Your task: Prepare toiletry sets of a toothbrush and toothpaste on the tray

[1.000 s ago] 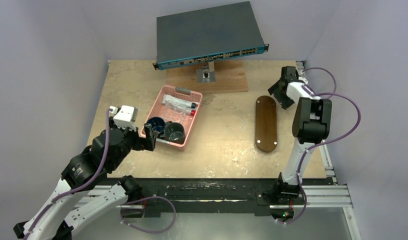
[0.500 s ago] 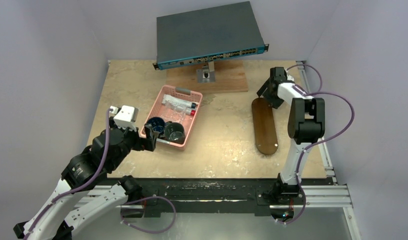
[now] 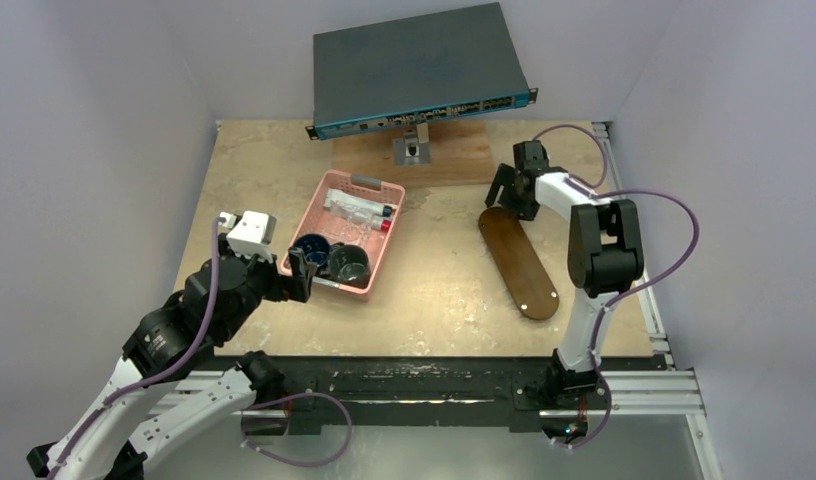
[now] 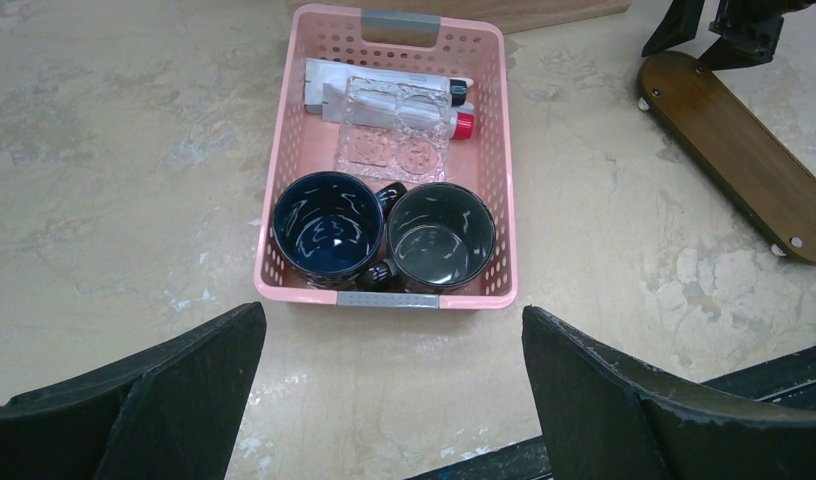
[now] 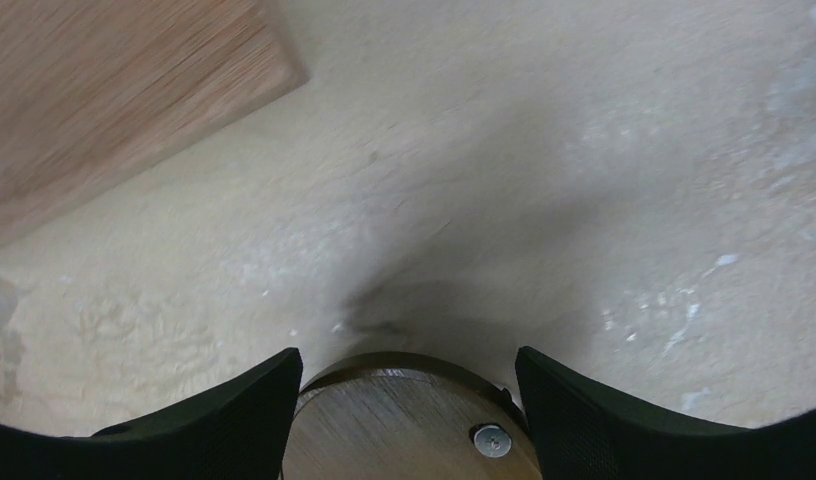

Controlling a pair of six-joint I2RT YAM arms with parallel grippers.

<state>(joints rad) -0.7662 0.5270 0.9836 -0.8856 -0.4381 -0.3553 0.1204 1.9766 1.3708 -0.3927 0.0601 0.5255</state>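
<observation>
My right gripper [image 3: 505, 198] grips the far end of the tray [image 3: 519, 262]. I should pivot it gently, flat on the bench [image 3: 444, 260], toward the basket [image 4: 284, 150] holding the toiletry sets [image 4: 384, 85].

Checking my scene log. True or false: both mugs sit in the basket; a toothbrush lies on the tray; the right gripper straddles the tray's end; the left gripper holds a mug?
Both mugs in the pink basket: true, blue mug and grey mug.
Toothbrush on the tray: false; it is bare, the toiletry sets lie in the basket.
The right gripper straddles the tray's end: true.
The left gripper holds a mug: false; it is open and empty.
</observation>
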